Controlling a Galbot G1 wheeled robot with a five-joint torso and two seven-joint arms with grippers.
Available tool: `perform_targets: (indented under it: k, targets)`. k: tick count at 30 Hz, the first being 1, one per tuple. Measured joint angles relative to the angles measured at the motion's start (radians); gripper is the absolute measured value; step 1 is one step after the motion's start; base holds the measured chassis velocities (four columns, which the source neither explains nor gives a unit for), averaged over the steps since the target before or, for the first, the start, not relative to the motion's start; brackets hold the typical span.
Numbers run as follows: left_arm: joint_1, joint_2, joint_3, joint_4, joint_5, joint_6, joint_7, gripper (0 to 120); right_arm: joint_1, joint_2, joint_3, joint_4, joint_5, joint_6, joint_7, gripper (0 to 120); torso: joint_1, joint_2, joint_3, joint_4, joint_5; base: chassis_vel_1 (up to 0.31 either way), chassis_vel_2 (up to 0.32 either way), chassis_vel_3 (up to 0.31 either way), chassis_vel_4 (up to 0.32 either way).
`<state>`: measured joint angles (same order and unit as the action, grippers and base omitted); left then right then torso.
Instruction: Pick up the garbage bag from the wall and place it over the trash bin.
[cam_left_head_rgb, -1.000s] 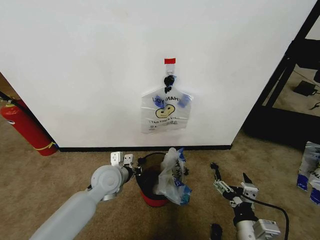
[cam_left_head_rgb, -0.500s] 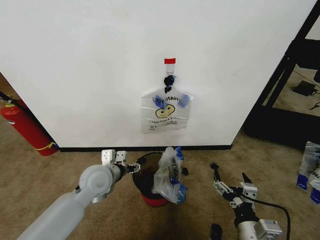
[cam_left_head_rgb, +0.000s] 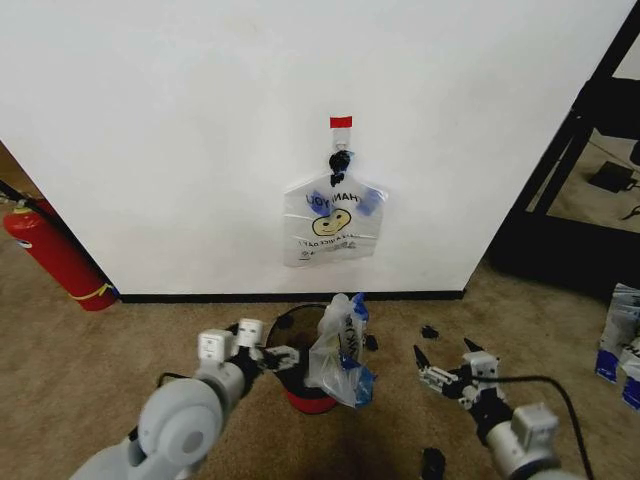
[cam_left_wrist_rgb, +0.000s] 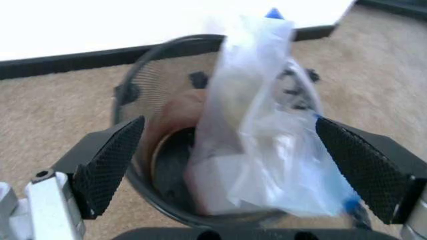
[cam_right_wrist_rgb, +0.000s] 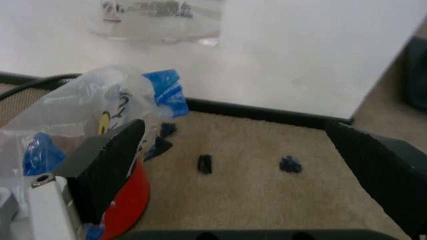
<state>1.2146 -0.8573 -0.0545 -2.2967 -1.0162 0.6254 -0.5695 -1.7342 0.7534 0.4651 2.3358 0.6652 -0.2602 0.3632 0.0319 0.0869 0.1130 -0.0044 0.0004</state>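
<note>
Garbage bag (cam_left_head_rgb: 339, 352): thin clear crinkly plastic, blue tape patches, part of a yellow smiley showing in the right wrist view (cam_right_wrist_rgb: 93, 120). It sits bunched and upright on the right side of the trash bin (cam_left_head_rgb: 300, 385), partly inside the rim, not spread over the opening. Left wrist view shows the bag (cam_left_wrist_rgb: 260, 135) draped against the far side of the bin's round black rim (cam_left_wrist_rgb: 137, 80). Bin has a red base.

Twin bag (cam_left_head_rgb: 333, 223) with mirrored lettering hangs flat on the wall (cam_left_head_rgb: 180, 130) from a black hook (cam_left_head_rgb: 339, 160), under a red tape strip (cam_left_head_rgb: 340, 122).

Left end effector (cam_left_head_rgb: 268, 358): fingers spread wide, holding nothing, at the bin's left rim; in its wrist view the two pads straddle bin and bag. Right end effector (cam_left_head_rgb: 440, 374): also wide open and empty, well above the floor, right of the bin, apart from it.

Floor is tan carpet (cam_left_head_rgb: 90, 350), with small black bits (cam_left_head_rgb: 429, 331) lying near the baseboard (cam_left_head_rgb: 200, 297). Red fire extinguisher (cam_left_head_rgb: 50, 255) stands at the wall's left end; black shelving frame (cam_left_head_rgb: 575, 140) stands to the right.
</note>
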Motion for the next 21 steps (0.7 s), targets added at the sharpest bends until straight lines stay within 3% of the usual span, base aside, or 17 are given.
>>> perform_targets:
  k: [3,5,9,13,19,21]
  targets:
    - [0.025,0.041,0.007,-0.029,0.023,-0.036,0.018,100,0.169,-0.091,-0.075,-0.031,0.161,-0.07,0.019,100,0.0,0.0,0.0,0.0023,0.0001,0.0,0.0,0.0,0.0]
    - [0.028,0.048,0.007,-0.034,0.03,-0.04,0.022,100,0.204,-0.105,-0.091,-0.041,0.192,-0.081,0.02,100,0.0,0.0,0.0,0.0026,0.0002,0.0,0.0,0.0,0.0]
    - [0.047,0.05,-0.021,-0.049,0.104,-0.057,0.042,100,0.374,-0.162,-0.184,-0.109,0.299,-0.132,-0.064,100,0.0,0.0,0.0,0.0011,-0.0002,0.0,0.0,0.0,0.0]
    - [0.057,0.039,-0.034,-0.053,0.122,-0.057,0.046,100,0.425,-0.163,-0.232,-0.128,0.308,-0.151,-0.093,100,0.0,0.0,0.0,0.0007,-0.0003,0.0,0.0,0.0,0.0]
    - [0.069,0.009,-0.037,-0.05,0.169,-0.06,0.059,100,0.661,-0.093,-0.475,-0.224,0.308,-0.21,-0.095,100,0.0,0.0,0.0,0.0014,-0.0007,0.0,0.0,0.0,0.0]
    - [0.069,0.008,-0.037,-0.05,0.169,-0.06,0.06,100,0.669,-0.09,-0.484,-0.228,0.308,-0.213,-0.092,100,0.0,0.0,0.0,0.0015,-0.0006,0.0,0.0,0.0,0.0]
